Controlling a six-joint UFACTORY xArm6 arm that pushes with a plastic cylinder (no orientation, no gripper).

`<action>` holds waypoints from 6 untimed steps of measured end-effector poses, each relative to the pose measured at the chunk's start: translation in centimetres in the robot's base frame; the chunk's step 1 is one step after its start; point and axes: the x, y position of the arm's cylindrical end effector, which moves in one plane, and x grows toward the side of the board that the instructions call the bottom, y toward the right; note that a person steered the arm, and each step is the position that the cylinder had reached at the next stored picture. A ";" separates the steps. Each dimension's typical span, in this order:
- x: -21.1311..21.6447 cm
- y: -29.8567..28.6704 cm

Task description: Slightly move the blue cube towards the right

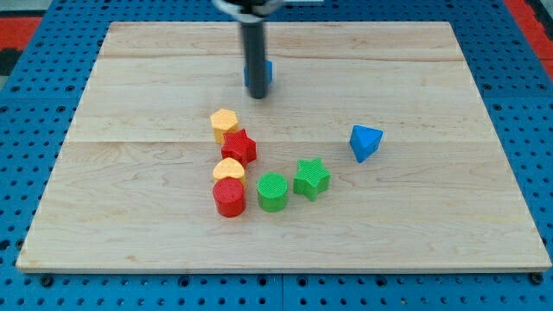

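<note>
Touching my tip (257, 95), blue cube (267, 74), bare board (415, 69) rightward

1 camera looks down at a slant from the near side, facing the far edge. It sits far enough back to hold the whole wooden surface (415, 225).

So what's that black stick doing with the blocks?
That stick is a robot arm's rod. My tip is down on the wooden board, pressed against the blue cube, which peeks out on the rod's right near the view's top. The cube is meant to go slightly right. The other blocks, like the blue triangular block and red star, sit untouched lower down.
</note>
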 end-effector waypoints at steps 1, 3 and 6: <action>-2.3 2.5; 1.4 -4.9; -7.3 2.0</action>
